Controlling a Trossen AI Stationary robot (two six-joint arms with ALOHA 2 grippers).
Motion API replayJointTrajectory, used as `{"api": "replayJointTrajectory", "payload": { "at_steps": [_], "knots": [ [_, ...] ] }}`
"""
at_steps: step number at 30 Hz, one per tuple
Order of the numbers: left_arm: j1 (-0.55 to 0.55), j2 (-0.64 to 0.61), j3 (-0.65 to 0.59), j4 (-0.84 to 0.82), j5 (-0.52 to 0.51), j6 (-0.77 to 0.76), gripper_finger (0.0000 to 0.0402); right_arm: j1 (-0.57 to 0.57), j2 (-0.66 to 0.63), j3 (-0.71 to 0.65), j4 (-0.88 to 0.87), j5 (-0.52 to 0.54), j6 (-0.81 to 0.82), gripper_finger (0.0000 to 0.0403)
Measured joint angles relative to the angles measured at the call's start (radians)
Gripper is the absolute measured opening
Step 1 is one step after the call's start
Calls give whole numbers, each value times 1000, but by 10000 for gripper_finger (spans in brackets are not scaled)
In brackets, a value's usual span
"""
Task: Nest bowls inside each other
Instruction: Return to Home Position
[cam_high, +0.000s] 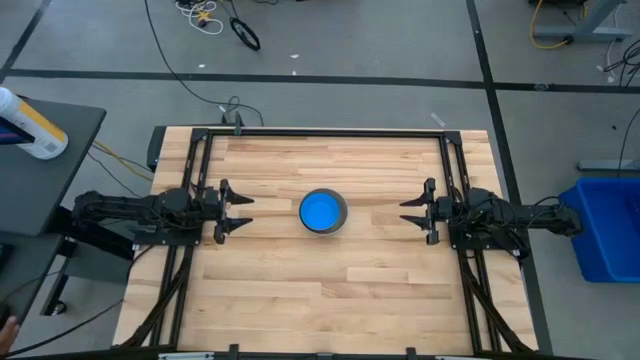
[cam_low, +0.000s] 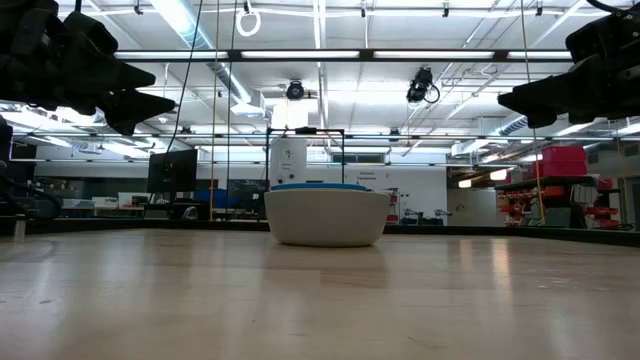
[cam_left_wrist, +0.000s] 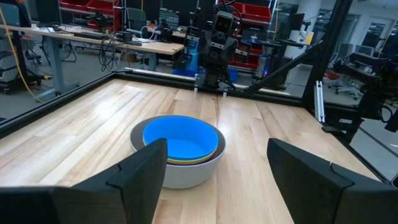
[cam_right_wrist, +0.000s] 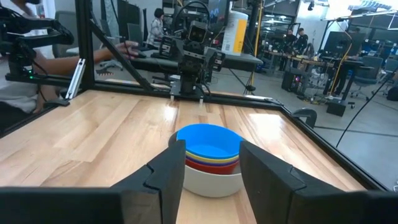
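While the light blue bowl (cam_high: 320, 209) is sitting topmost in the nest at the centre of the table (cam_high: 300, 300), with the yellow bowl (cam_left_wrist: 186, 160) and red bowl (cam_right_wrist: 211, 165) showing rims above the grey bowl (cam_low: 325, 220), you are seeing the left gripper (cam_high: 250, 212) and right gripper (cam_high: 403, 212) hovering partly open and empty, well apart on either side.

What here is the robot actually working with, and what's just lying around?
Job: light blue bowl nested innermost, then yellow bowl, red bowl, grey bowl outermost, mid-table; left gripper and right gripper, open, either side.
Lying about: bottle, blue bin, floor cables.
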Motion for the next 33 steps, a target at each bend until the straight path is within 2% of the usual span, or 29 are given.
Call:
{"api": "replayJointTrajectory", "payload": {
  "at_steps": [33],
  "knots": [
    [0, 0, 0, 0, 0, 0, 284, 0, 0, 0, 0, 0, 0, 161]
  ]
}}
